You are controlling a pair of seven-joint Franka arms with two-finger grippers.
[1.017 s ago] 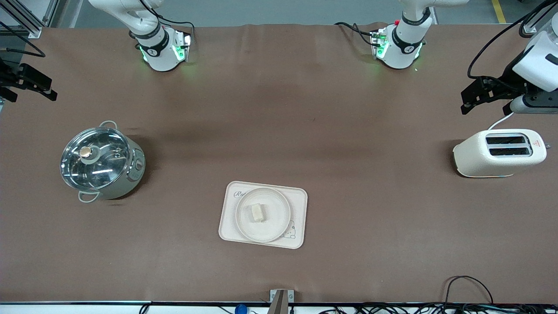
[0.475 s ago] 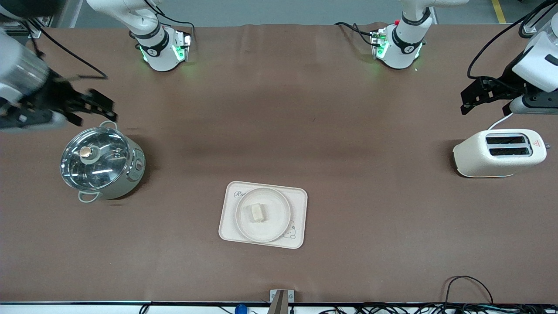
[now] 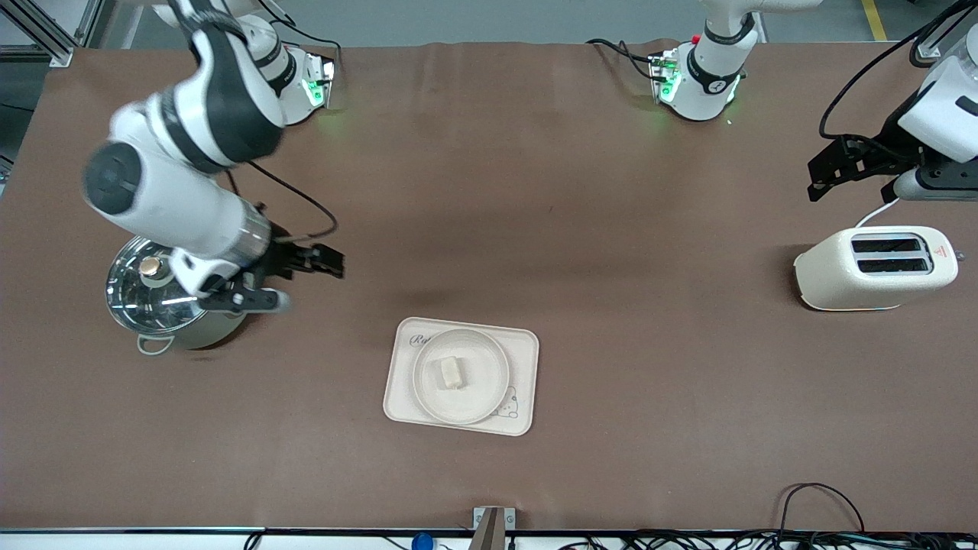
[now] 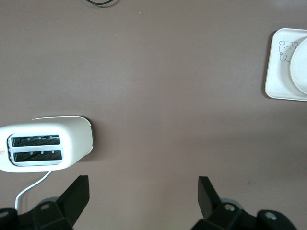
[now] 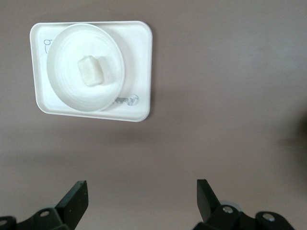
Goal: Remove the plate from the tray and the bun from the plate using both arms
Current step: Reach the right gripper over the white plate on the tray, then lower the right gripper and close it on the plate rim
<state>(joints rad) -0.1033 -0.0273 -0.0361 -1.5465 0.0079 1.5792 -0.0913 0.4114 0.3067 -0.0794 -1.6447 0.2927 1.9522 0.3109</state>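
The round cream plate sits on the rectangular cream tray near the middle of the table. The small pale bun lies on the plate. My right gripper is open and empty, up in the air beside the pot, over bare table toward the right arm's end from the tray. Its wrist view shows the plate, the bun, the tray and the open right gripper. My left gripper is open and empty, waiting over the table by the toaster; it also shows open in its wrist view.
A steel pot with a glass lid stands toward the right arm's end, partly under the right arm. A cream toaster stands toward the left arm's end, also in the left wrist view. Cables lie along the table's near edge.
The right arm has swung in from the table's end, over the pot, toward the tray. The left arm, plate, bun and tray have not moved.
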